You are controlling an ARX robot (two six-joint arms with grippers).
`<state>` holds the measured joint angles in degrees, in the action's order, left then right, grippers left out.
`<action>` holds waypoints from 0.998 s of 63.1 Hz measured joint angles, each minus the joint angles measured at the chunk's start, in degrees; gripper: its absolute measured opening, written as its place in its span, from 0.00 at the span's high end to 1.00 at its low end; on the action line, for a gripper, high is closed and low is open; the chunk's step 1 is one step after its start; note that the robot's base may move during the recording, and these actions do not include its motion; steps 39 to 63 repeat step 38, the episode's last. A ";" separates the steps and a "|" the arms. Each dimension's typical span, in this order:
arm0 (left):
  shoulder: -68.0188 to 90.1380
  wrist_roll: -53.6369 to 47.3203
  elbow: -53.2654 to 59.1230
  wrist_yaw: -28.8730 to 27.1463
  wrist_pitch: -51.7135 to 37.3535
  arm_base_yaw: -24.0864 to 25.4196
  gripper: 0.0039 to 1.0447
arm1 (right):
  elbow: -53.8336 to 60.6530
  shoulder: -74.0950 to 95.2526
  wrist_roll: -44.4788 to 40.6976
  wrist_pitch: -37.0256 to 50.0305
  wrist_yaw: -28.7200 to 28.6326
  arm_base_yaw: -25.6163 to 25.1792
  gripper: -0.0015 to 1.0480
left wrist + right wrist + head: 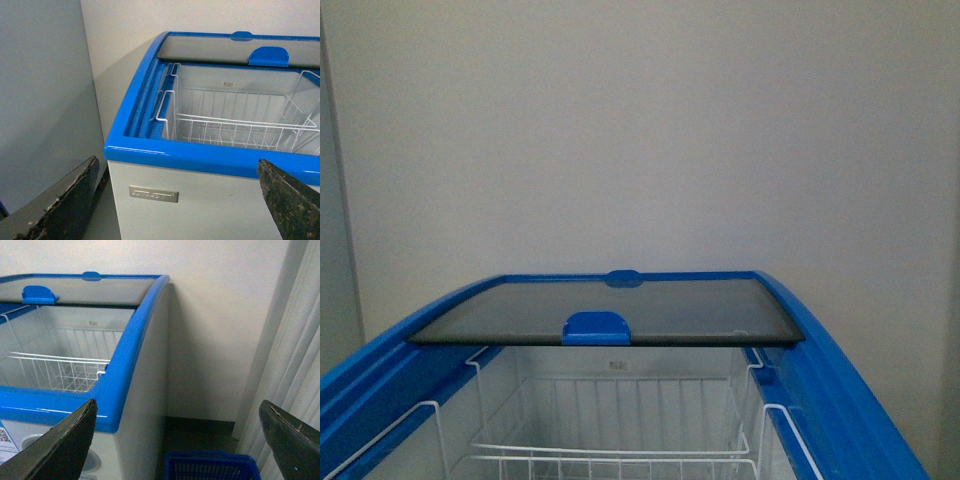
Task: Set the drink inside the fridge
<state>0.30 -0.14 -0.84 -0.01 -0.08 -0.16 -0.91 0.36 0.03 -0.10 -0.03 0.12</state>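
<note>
You see the white fridge (840, 400) right ahead, its blue rim shiny, glass lid (610, 310) slid back, wire basket (610, 455) showing. Both grippers (175, 200) (177, 440) gape wide, holding nothing.

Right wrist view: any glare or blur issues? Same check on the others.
Right wrist view: soft throughout, wall washed out bright, sheen on the fridge rim. Left wrist view: sharpest, small highlight on the rim, basket wires crisp. Front view: dim, hazy, lid dark with no glare.
</note>
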 joint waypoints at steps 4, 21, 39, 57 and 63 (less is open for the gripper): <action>0.00 0.00 0.00 0.02 0.00 0.00 0.08 | 0.00 0.00 0.00 0.00 0.00 0.00 0.07; 0.00 0.00 0.00 0.02 0.00 0.00 0.08 | 0.00 0.00 0.00 0.00 0.00 0.00 0.07; 0.00 0.00 0.00 0.02 0.00 0.00 0.08 | 0.00 0.00 0.00 0.00 0.00 0.00 0.07; 0.00 0.00 0.00 0.02 0.00 0.00 0.08 | 0.00 0.00 0.00 0.00 0.00 0.00 0.07; 0.00 0.00 0.00 0.02 0.00 0.00 0.08 | 0.00 0.00 0.00 0.00 0.00 0.00 0.07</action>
